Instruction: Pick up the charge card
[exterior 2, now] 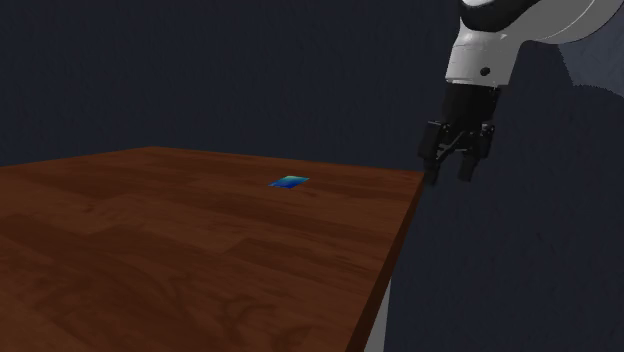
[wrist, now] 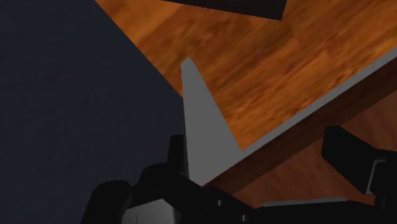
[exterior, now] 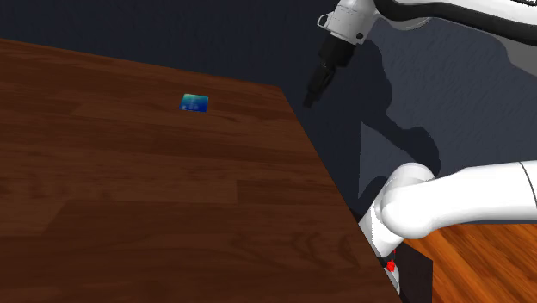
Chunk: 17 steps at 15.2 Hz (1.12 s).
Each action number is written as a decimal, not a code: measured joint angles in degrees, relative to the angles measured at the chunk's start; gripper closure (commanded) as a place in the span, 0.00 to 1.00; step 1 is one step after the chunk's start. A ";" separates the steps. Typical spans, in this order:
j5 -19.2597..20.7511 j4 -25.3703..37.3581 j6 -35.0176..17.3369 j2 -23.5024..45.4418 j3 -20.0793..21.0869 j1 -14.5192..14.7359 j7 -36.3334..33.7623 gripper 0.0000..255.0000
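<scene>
Arm's lower link (exterior: 447,202) sits nearest, shoulder view's lower right. Gripper (exterior 2: 450,176) hangs high just past the table (exterior: 129,207) edge, fingers spread, nothing between. Blue-green card (exterior: 194,103) lies flat on the table, well apart, to the shoulder view's left of the gripper and lower; long axis probably across that view

Just a big dark wood table (exterior: 129,198) against a dark bluish wall (exterior: 172,34), with a lighter orange wood floor (exterior: 490,258) beside it.
</scene>
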<state>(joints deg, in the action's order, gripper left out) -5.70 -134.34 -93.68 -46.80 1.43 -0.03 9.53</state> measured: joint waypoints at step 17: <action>-0.61 23.82 -2.09 23.95 28.89 -10.68 -52.06 0.00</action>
<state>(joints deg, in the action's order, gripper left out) -6.31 -110.51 -95.77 -22.85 30.33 -10.70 -42.52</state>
